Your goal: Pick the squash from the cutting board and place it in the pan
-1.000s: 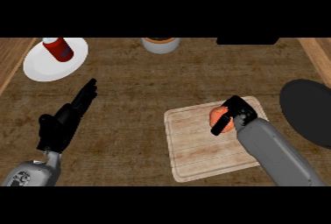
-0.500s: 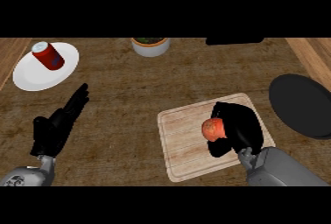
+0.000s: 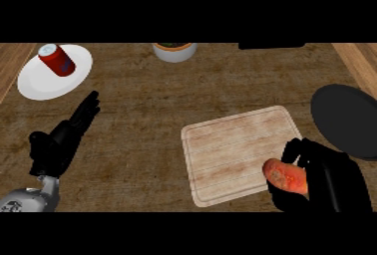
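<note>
The counter (image 3: 162, 99) is dark, grainy wood with paler strips along its left and right edges. At its far left corner a white plate (image 3: 37, 87) carries a red can (image 3: 57, 60). The right hand (image 3: 331, 179) is curled round the orange squash (image 3: 285, 177) at the cutting board's (image 3: 228, 149) near right corner. The black pan (image 3: 350, 122) lies close by, at the counter's right edge. The carry looks short: lift clear of the board's rim, swing right, and lower into the pan before releasing. The left hand (image 3: 63, 142) rests open near the left edge.
</note>
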You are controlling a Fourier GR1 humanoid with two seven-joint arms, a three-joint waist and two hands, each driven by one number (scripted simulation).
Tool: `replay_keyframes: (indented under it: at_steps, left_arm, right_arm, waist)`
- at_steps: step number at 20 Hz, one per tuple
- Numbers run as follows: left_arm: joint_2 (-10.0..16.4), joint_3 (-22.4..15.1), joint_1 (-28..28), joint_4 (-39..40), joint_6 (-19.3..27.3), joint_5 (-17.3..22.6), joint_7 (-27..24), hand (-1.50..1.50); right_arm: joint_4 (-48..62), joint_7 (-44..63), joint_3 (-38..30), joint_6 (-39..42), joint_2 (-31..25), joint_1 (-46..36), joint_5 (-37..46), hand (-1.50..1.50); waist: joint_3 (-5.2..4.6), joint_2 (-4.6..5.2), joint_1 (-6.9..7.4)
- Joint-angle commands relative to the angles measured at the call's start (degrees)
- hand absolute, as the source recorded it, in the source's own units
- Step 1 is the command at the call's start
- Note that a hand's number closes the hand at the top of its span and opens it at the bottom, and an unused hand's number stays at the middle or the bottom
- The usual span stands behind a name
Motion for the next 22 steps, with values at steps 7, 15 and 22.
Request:
replay_keyframes:
  at_steps: [7,15,22]
  left_arm:
    - [-1.6,-0.13,-1.58,3.55,-2.03,-1.54,-2.3,0.0]
    - [-4.35,-0.71,-3.03,2.03,-1.89,-3.35,-0.52,0.0]
    - [-2.32,1.68,-1.84,-3.11,-5.33,-0.83,2.53,0.0]
  right_arm:
    - [2.71,-10.98,-16.71,-19.54,-1.96,14.8,-8.23,1.5]
    - [25.96,-32.97,-27.52,-22.58,-1.66,10.56,-22.9,1.5]
    - [49.37,-53.39,-34.4,-23.12,1.79,2.44,-30.93,1.5]
  waist:
    - [0.09,1.01,2.11]
    - [0.06,1.06,3.22]
    - [0.13,1.09,4.22]
